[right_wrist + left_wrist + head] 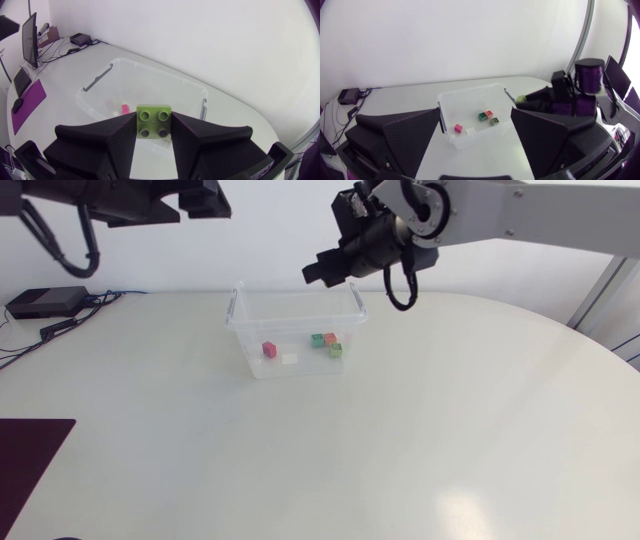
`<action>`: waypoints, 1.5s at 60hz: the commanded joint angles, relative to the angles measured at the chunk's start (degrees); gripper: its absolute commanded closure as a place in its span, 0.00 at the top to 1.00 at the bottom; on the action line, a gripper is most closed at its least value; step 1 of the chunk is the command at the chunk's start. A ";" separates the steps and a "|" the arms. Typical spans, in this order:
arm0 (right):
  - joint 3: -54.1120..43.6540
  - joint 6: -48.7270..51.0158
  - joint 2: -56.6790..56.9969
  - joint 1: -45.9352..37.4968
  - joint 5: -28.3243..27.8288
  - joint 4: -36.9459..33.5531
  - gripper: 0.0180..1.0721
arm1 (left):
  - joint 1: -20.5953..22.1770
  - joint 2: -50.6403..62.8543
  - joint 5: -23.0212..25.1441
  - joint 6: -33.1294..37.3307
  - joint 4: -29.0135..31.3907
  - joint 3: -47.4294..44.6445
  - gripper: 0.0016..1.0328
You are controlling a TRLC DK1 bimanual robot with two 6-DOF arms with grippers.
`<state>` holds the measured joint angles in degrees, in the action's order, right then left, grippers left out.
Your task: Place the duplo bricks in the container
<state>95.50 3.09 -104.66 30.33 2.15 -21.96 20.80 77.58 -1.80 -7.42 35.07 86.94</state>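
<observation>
A clear plastic container (240, 320) stands at the table's far middle. Inside lie a pink brick (269, 350), a white one (290, 359), a dark green one (317, 340), an orange-red one (330, 338) and a light green one (336, 349). My right gripper (318, 272) hangs above the container's right end, shut on a lime green brick (154, 121) with its studs facing the camera. My left gripper (475, 111) is high up at the left, open and empty, with the container (451, 97) below and ahead of it.
A black box (45, 301) with cables sits at the table's far left. A dark mat (30, 455) lies at the near left edge. The wide white tabletop (420, 440) stretches in front of and to the right of the container.
</observation>
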 commanded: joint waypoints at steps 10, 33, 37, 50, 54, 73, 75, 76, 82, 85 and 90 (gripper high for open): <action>9.53 0.86 -11.53 0.79 1.98 -2.04 0.96 | 0.74 -9.38 0.22 1.00 0.35 -15.48 0.96; -1.99 1.83 2.80 0.00 5.67 0.07 0.96 | -3.57 -24.58 0.05 4.26 -1.32 -26.99 0.96; -7.44 2.53 8.77 -1.15 6.28 2.09 0.96 | -4.62 -27.57 -0.04 4.43 -1.58 -29.46 0.96; -24.14 6.40 26.26 -7.39 8.13 6.93 0.96 | -7.79 -35.13 -0.92 7.24 -3.25 -36.40 0.96; -28.36 6.75 30.66 -9.06 8.22 8.24 0.96 | -8.76 -37.15 -1.01 7.86 -3.87 -38.60 0.96; -49.19 8.07 50.61 -16.00 8.75 15.36 0.96 | -14.82 -46.47 -1.36 11.29 -11.69 -49.76 0.96; -51.12 8.25 52.19 -16.62 8.75 16.24 0.96 | -15.08 -47.17 -1.36 11.64 -12.31 -50.90 0.96; -52.09 8.42 52.98 -16.97 8.75 16.51 0.96 | -15.26 -47.43 -1.36 11.64 -12.66 -51.43 0.96; -56.83 9.21 57.99 -18.72 8.75 17.65 0.96 | -17.46 -49.28 -1.45 11.38 -14.24 -53.98 0.96; -58.68 9.39 60.37 -19.16 8.75 17.65 0.96 | -18.69 -50.34 -1.45 11.11 -15.12 -55.21 0.96; -61.49 9.56 64.50 -19.87 8.75 17.65 0.96 | -19.83 -51.92 -1.71 10.76 -16.44 -57.40 0.96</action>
<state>37.17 11.05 -43.88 11.14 10.59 -5.37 2.13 27.31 -3.20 3.07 20.27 32.45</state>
